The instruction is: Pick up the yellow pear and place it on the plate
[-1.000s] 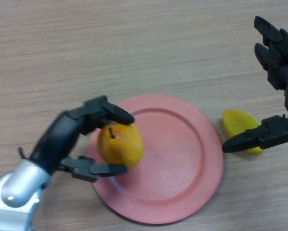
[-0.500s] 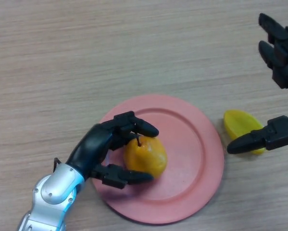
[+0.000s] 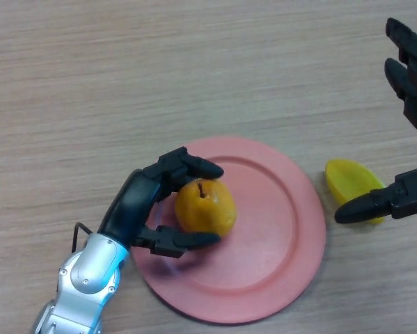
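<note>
The yellow pear [image 3: 205, 207] stands upright, stem up, on the left part of the pink plate [image 3: 278, 243]. My left hand [image 3: 147, 198] reaches in from the lower left, its fingers curled over the pear's top and its thumb under the pear's near side. My right hand [image 3: 411, 146] hangs open at the right edge, fingers straight, thumb pointing left above the table.
A small yellow banana-like piece [image 3: 350, 182] lies on the wooden table [image 3: 124, 83] just right of the plate, partly behind my right thumb.
My left hand carried the pear rightward onto the plate, then drew back slightly left. The right hand drifted a little to the right.
</note>
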